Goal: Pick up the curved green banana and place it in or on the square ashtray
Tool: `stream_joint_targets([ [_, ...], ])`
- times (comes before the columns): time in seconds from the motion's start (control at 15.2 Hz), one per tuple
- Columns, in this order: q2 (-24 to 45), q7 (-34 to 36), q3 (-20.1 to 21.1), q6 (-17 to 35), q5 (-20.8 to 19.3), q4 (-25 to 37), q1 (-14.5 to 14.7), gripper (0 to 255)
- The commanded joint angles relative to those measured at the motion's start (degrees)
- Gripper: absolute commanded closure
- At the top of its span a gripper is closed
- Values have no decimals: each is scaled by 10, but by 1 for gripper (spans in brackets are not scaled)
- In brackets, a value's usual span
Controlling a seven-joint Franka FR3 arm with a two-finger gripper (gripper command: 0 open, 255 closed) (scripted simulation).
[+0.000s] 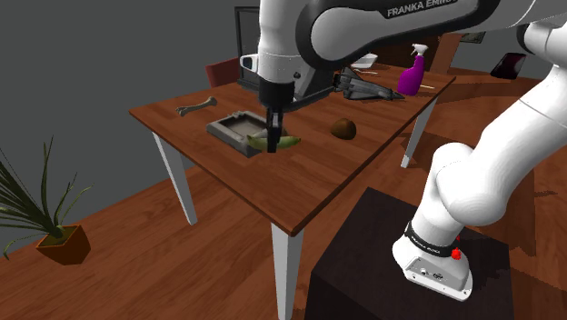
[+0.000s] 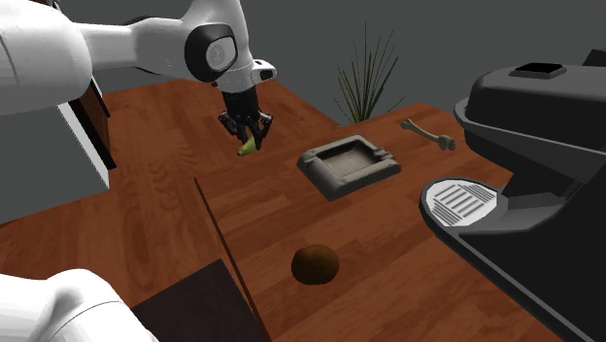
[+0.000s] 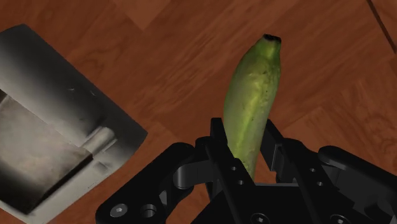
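In the shoulder view, a potted plant [image 1: 50, 232] stands on the wooden floor at the far left, well apart from the white-legged wooden worktop [image 1: 300, 182]. On the worktop's left end lies a small pale bone [image 1: 195, 107]. To its right sits the square grey ashtray [image 1: 238, 130], a shallow tray with notches in its rim. Just beside the ashtray's right edge, the black claw [image 1: 273, 138] points straight down from the white arm and is clenched on the green banana [image 1: 287, 143]. The wrist view shows both fingers [image 3: 219, 137] pressed against the sides of the fruit near one end, while the rest of the banana curves away from the claw to a dark tip over bare wood. The ashtray lies off to one side of it there, not under it. Whether the banana touches the worktop or hangs just above it cannot be told. Further right in the shoulder view, a round brown lump [image 1: 343, 128] rests alone on the wood, near the banana but apart from it. Behind it, toward the far edge, lies a dark grey object [image 1: 365, 88] whose kind is unclear, and a purple spray bottle [image 1: 413, 73] with a white trigger stands beside that. At the lower right the arm's white base sits on the dark box stand [image 1: 363, 273].
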Motion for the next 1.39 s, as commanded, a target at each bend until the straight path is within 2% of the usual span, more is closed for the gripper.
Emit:
stream_joint_targets([
  [0.0,-1,1,0,-17,0,16,0,255],
  [0.13,-1,1,-1,-30,-1,29,0,255],
  [0.66,112,-75,-50,-25,-24,134,-37,255],
  [1.32,286,-160,-95,-56,-30,338,-79,255],
])
